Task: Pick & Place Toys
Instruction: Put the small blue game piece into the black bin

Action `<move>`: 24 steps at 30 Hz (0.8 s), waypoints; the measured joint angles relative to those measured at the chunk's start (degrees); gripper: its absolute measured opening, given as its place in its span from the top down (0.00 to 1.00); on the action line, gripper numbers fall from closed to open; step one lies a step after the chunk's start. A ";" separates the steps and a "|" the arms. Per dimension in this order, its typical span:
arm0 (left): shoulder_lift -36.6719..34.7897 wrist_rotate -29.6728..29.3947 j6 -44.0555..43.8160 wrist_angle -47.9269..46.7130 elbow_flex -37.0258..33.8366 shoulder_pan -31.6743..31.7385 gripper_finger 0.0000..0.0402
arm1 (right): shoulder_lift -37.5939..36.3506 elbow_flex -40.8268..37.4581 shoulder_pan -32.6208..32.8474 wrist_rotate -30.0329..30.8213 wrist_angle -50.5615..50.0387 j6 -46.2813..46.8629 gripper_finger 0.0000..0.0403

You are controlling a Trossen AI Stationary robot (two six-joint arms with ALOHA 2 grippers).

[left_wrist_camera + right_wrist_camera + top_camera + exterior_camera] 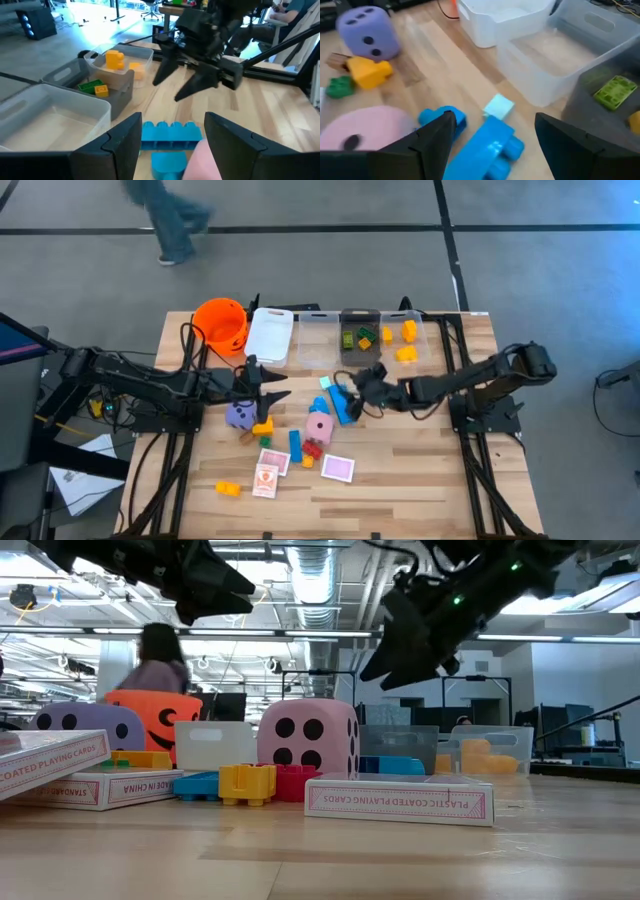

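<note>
Step in hand: we judge the right gripper [350, 387] is lining up on the long blue brick [492, 145], one of the loose toys mid-table; nothing is held yet.
Right gripper: fingers spread, hanging well above the brick, which shows between them in its wrist view.
Left gripper: the left gripper [282, 383] is also spread and empty, poised over the purple die [239, 415] and pointing toward the right one.
Next move: we think the right arm must drop straight down, straddle the brick across its narrow sides, then close; the pink die [319, 427] lies just beside it and could be nudged.
Brick's look: bright blue, glossy, studded, lying flat on the wooden table [420, 470], with a small pale-blue block [498, 106] touching one end.
Destination: likely the clear bins [380, 335] at the table's far edge, some already holding yellow and green bricks.
</note>
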 joint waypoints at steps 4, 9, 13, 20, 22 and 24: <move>0.00 0.02 -1.26 -0.02 0.00 -0.53 0.48 | 0.00 0.00 5.14 4.45 0.00 4.15 0.33; 0.00 0.02 -1.28 0.00 0.02 -0.69 0.49 | 0.00 0.00 11.23 10.43 0.00 7.20 0.33; 0.01 0.02 -1.46 0.00 0.02 -0.69 0.49 | -0.02 0.00 15.40 16.06 0.00 7.45 0.33; 0.02 10.42 -2.62 -0.02 0.02 -1.09 0.49 | -0.02 0.00 20.30 22.17 0.00 7.43 0.33; 0.64 11.30 -2.95 -0.02 0.06 -2.19 0.49 | -0.02 0.00 21.18 22.32 0.01 7.43 0.33; 1.59 10.77 -2.44 -0.67 0.07 -3.82 0.49 | -0.02 0.00 21.75 22.32 0.09 7.43 0.33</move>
